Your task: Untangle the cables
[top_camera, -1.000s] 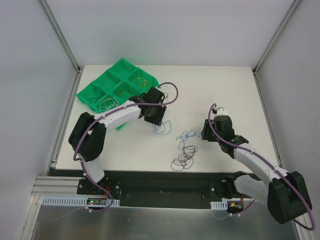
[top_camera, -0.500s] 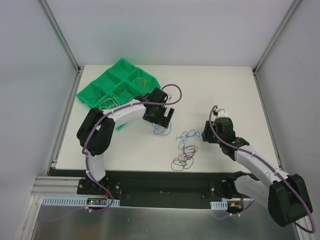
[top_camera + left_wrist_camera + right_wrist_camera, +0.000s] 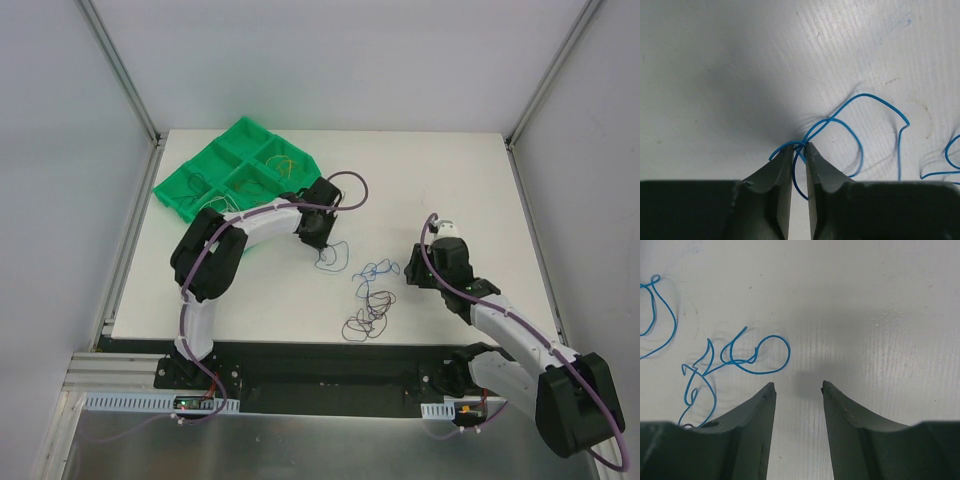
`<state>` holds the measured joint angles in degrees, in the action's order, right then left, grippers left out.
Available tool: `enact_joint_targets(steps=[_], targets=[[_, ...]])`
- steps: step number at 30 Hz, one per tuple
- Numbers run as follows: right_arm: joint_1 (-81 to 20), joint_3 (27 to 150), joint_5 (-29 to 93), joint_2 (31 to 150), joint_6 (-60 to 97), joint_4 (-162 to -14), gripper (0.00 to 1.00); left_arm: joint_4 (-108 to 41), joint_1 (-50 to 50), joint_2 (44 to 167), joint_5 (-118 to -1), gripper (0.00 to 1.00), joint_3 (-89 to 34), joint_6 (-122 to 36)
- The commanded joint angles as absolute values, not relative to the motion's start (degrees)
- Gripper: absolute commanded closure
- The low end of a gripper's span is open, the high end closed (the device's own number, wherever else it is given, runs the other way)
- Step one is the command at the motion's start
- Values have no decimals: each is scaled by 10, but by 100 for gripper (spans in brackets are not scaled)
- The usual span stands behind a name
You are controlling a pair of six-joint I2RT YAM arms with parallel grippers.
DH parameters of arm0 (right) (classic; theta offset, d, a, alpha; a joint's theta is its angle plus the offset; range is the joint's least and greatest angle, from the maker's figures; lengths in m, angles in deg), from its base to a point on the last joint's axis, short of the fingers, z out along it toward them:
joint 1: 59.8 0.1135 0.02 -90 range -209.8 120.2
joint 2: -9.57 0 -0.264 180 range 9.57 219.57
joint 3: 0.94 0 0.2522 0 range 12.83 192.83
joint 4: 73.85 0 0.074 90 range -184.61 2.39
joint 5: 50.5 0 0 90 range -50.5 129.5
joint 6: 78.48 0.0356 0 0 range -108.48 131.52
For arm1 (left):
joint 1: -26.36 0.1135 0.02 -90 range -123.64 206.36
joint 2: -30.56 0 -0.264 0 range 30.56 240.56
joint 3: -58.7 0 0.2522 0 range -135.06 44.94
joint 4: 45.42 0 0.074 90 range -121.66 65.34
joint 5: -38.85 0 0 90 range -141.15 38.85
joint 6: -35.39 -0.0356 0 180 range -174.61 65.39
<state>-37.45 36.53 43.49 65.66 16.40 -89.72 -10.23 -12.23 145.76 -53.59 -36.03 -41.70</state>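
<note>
The cables lie mid-table in the top view: a separate blue loop (image 3: 330,256) and, to its right, a tangle (image 3: 370,300) of blue and dark wires. My left gripper (image 3: 322,238) sits at the blue loop's upper edge. In the left wrist view its tips (image 3: 800,145) are pinched together on a crossing of the blue cable (image 3: 875,96), low over the table. My right gripper (image 3: 412,270) hovers just right of the tangle. In the right wrist view it (image 3: 798,385) is open over bare table, with blue wire (image 3: 788,354) lying just ahead and to its left.
A green compartment tray (image 3: 215,165) stands tilted at the back left, with thin wires in several of its pockets. The white table's edges and the enclosure's metal posts frame the scene.
My left gripper moved down to the blue loop and closed on it; the left elbow swung inward. The right arm has barely moved.
</note>
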Motion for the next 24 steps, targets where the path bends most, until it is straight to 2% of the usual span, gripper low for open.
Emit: enact_joint_targets(steps=[1, 2, 8, 13, 24], targets=[[-381, 363, 426, 650, 162, -879, 54, -106, -125, 1442, -490, 95, -348, -413], [-382, 363, 425, 651, 162, -880, 54, -106, -124, 1432, -474, 100, -344, -413], [-384, 363, 419, 659, 163, -859, 54, -107, -91, 1362, -455, 100, -357, -422], [-386, 364, 420, 666, 164, -857, 54, -106, -20, 1323, -476, 100, -409, -418], [-396, 365, 416, 674, 167, -854, 54, -106, 185, 1372, -509, 100, -566, -374]])
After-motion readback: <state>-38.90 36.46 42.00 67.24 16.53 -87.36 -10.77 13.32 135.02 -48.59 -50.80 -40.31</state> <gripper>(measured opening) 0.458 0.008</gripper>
